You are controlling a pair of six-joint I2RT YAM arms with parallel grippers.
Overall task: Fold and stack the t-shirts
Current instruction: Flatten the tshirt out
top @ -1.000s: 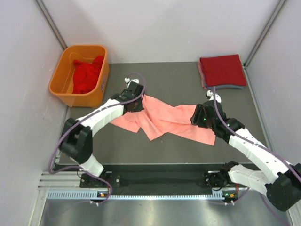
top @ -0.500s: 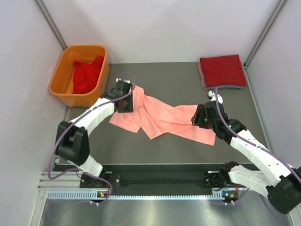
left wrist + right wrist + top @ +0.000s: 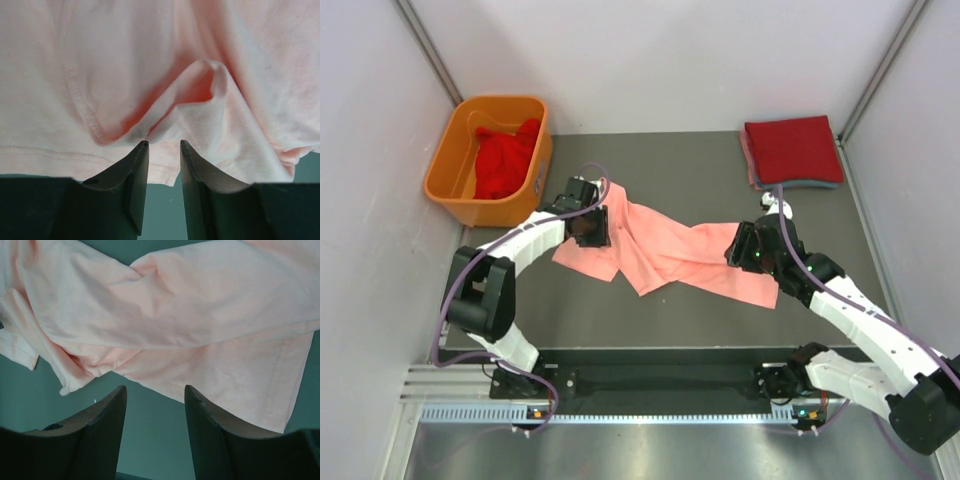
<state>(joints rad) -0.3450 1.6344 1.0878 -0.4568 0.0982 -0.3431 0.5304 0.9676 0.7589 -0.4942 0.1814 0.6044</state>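
From above, the salmon-pink t-shirt (image 3: 670, 255) lies crumpled and twisted across the middle of the worktop (image 3: 700, 170), between my two arms. My left hand (image 3: 588, 222) sits at its upper left end and my right hand (image 3: 745, 245) over its right end. The folded stack (image 3: 792, 150) waits in the far right corner, well apart. A red t-shirt (image 3: 505, 160) is heaped in the orange tub (image 3: 455, 165) at far left. From this height I cannot tell whether either hand touches the cloth.

At my left wrist, the left hand (image 3: 163, 145) is parted by a narrow gap and pinches nothing. The salmon-pink t-shirt (image 3: 150, 75) fills the view, its stitched hem just ahead of my tips and a raised ridge (image 3: 205, 80) beyond. This cloth looks thin, light and limp. I judge it will sag and slide rather than hold a shape, so the doubled hem is the firmer place to nip.

At my right wrist, the right hand (image 3: 155, 390) is about half open over bare worktop and holds nothing. The salmon-pink t-shirt (image 3: 200, 305) lies just past the tips, in loose overlapping layers. The hemmed edge (image 3: 282, 375) at the right looks like the cleanest hold, a single layer. Taking both ends together should let me draw it flat.
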